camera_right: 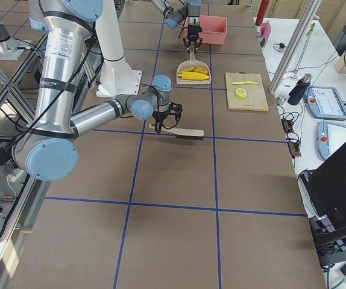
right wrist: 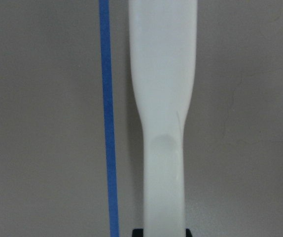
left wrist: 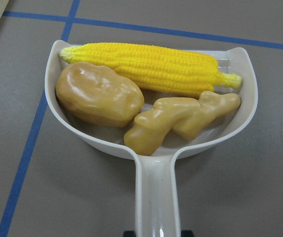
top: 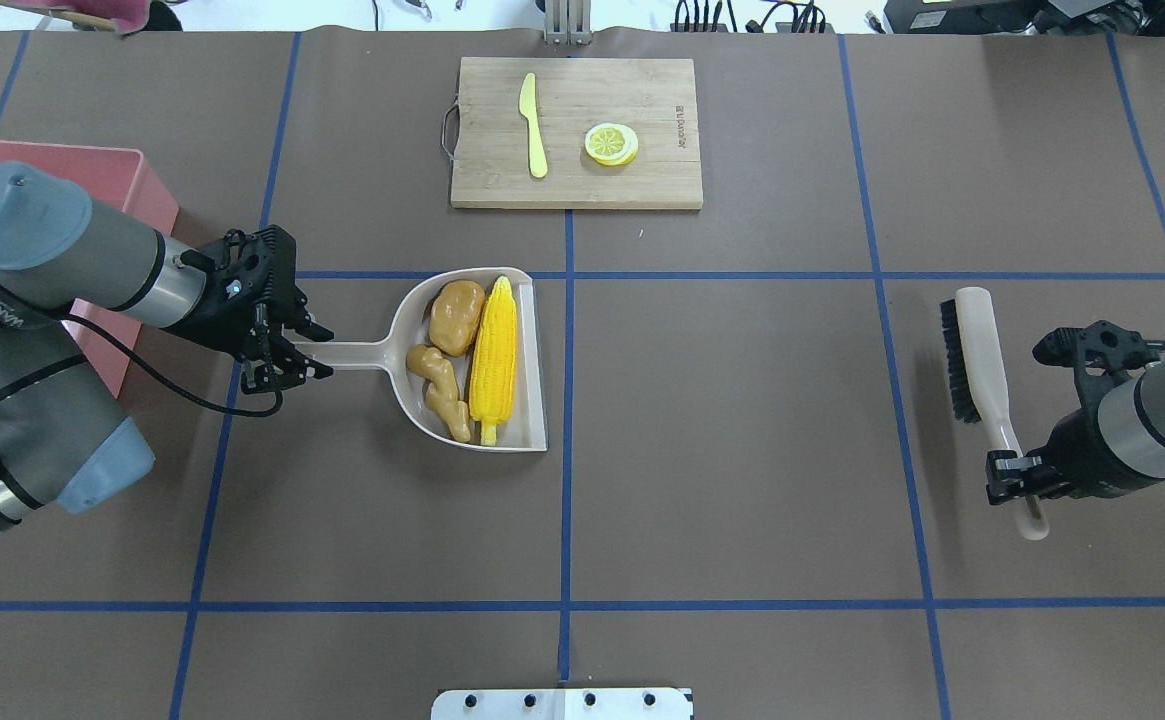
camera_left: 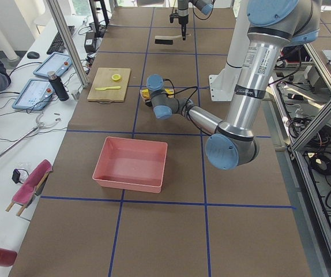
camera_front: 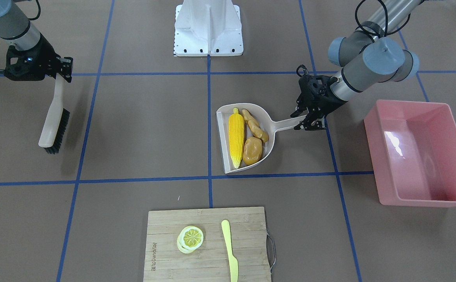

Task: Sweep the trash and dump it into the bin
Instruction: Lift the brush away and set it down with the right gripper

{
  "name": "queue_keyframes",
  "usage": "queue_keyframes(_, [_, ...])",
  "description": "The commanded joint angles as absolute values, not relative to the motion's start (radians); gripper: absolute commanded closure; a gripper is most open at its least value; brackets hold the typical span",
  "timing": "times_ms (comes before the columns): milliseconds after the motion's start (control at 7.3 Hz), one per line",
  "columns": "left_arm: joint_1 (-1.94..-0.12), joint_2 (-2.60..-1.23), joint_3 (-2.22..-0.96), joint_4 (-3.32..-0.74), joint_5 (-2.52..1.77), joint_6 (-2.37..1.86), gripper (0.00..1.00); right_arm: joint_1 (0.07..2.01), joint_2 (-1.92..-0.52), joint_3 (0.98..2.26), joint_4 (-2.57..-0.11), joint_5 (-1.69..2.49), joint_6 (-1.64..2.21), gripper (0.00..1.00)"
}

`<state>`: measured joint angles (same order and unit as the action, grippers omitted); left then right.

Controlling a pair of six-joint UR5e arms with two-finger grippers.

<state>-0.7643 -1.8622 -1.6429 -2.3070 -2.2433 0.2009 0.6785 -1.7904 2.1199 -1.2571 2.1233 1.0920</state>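
Note:
The beige dustpan (camera_front: 222, 145) holds the yellow corn cob (camera_front: 236, 137), the tan-brown potato lump (camera_front: 252, 150) and the knobbly ginger piece (camera_front: 255, 125). My left gripper (camera_front: 310, 119) is shut on the dustpan's handle (top: 352, 354). In the left wrist view the corn (left wrist: 151, 66) lies along the pan's open lip, the potato (left wrist: 98, 94) and ginger (left wrist: 181, 121) on the handle side. The pink bin (camera_front: 419, 156) stands empty behind the left arm, apart from the pan. My right gripper (top: 1017, 478) is shut on the handle of a white brush (top: 977, 350) with black bristles, far off to the right.
A wooden cutting board (camera_front: 208, 243) at the table's far edge carries a lemon slice (camera_front: 191, 238) and a pale yellow knife (camera_front: 229, 250). The white robot base (camera_front: 208, 29) is on the near side. Blue tape lines cross the brown table.

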Motion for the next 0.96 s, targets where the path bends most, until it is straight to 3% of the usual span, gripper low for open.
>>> queue_keyframes(0, [-0.764, -1.862, -1.637, -2.307, -2.243, 0.199, 0.58, 0.669, -1.801, 2.097, -1.206, 2.141, 1.111, 1.00])
queue_keyframes(274, [-0.764, -1.862, -1.638, -2.306, -2.250, 0.196, 0.33, 0.641, -1.801, 2.098, -1.204, 2.155, 1.117, 1.00])
queue_keyframes(548, [-0.764, -1.859, -1.637, -2.299, -2.252, 0.199, 0.25, 0.601, -1.801, 2.098, -1.204, 2.151, 1.120, 1.00])
queue_keyframes(822, [-0.764, -1.855, -1.635, -2.292, -2.247, 0.199, 0.23, 0.580, -1.805, 2.100, -1.204, 2.151, 1.121, 1.00])
